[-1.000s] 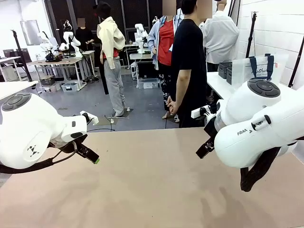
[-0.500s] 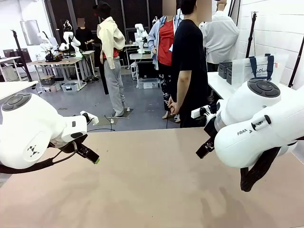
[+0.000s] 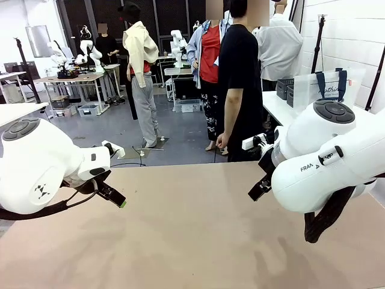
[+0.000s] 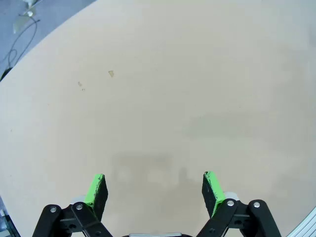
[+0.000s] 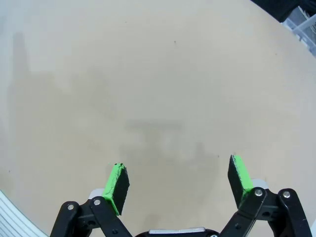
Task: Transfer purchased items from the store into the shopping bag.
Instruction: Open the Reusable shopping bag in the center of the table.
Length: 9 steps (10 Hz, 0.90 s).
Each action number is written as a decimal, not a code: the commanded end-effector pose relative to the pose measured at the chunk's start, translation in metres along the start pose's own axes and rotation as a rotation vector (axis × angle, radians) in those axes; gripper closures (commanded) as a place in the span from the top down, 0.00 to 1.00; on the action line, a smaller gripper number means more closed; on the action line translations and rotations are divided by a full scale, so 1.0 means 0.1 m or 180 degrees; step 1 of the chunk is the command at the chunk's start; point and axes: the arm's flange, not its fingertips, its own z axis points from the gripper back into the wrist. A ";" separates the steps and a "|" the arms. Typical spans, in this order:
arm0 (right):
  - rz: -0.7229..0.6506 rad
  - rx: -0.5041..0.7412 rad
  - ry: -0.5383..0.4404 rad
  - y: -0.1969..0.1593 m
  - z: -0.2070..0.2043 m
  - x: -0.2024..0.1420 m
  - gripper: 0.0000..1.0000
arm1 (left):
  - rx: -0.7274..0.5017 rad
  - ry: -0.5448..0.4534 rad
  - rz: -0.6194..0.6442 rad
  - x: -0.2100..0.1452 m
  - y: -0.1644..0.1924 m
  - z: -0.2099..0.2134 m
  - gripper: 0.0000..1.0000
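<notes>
Hovering over the tan desk point(image 3: 192, 241), the left fingers point(image 4: 96, 190) stand spread wide, holding and touching nothing. The right fingers point(image 5: 117, 185) are spread just as wide and are empty too. Beyond the desk's far edge a person in black point(image 3: 237, 72) stands with back turned. Farther right, the shopping bag point(image 3: 313, 90) stands upright on a white side table point(image 3: 277, 108) beside dark baskets point(image 3: 284, 88). Since a second ago both arms have stayed put. Only that person's hand point(image 3: 221, 141) has shifted slightly lower.
</notes>
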 end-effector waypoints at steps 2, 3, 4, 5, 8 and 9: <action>-0.0002 0.0001 0.0000 0.00 0.00 0.00 1.00 | 0.0002 -0.0001 0.0004 0.00 0.01 0.00 1.00; -0.0002 0.0001 0.0000 0.00 0.00 0.00 1.00 | 0.0002 -0.0001 0.0004 0.00 0.01 0.00 1.00; -0.0002 0.0001 0.0000 0.00 0.00 0.00 1.00 | 0.0002 -0.0001 0.0004 0.00 0.01 0.00 1.00; -0.0002 0.0001 0.0000 0.00 0.00 0.00 1.00 | 0.0002 -0.0001 0.0004 0.00 0.01 0.00 1.00; -0.0002 0.0001 0.0000 0.00 0.00 0.00 1.00 | 0.0002 -0.0001 0.0004 0.00 0.01 0.00 1.00; -0.0002 0.0001 0.0000 0.00 0.00 0.00 1.00 | 0.0002 -0.0001 0.0004 0.00 0.01 0.00 1.00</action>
